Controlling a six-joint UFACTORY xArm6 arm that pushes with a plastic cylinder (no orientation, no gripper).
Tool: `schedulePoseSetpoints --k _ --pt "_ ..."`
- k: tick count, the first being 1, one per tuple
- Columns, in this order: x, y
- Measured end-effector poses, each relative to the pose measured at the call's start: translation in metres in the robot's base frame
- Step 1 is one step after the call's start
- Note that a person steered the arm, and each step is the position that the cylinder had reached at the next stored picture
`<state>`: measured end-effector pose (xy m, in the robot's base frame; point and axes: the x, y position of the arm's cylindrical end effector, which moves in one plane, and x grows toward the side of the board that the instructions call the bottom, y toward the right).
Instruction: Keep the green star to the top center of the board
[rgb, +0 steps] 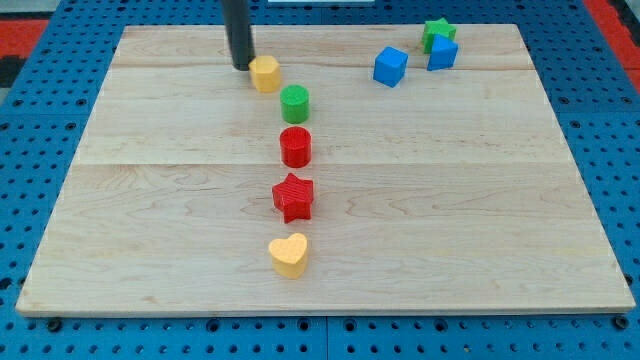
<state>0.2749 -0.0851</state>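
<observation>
The green star (436, 32) lies near the view's top right of the wooden board (150, 200), touching a blue block (443, 53) just below it. My tip (241, 66) is at the view's top, left of centre, right beside the left side of a yellow hexagonal block (265, 73). The tip is far to the left of the green star.
A blue cube (390, 66) sits left of the green star. A green cylinder (295, 103), a red cylinder (295, 146), a red star (294, 196) and a yellow heart (289, 255) form a column down the board's middle.
</observation>
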Motion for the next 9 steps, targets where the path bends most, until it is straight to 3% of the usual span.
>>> schedulePoseSetpoints --k 1,2,4,5,8,9 --pt "0.003 0.042" --pt "-0.04 0.047" --pt "-0.056 0.224" --pt "-0.084 0.263" --pt "-0.077 0.263" --pt "-0.051 0.257"
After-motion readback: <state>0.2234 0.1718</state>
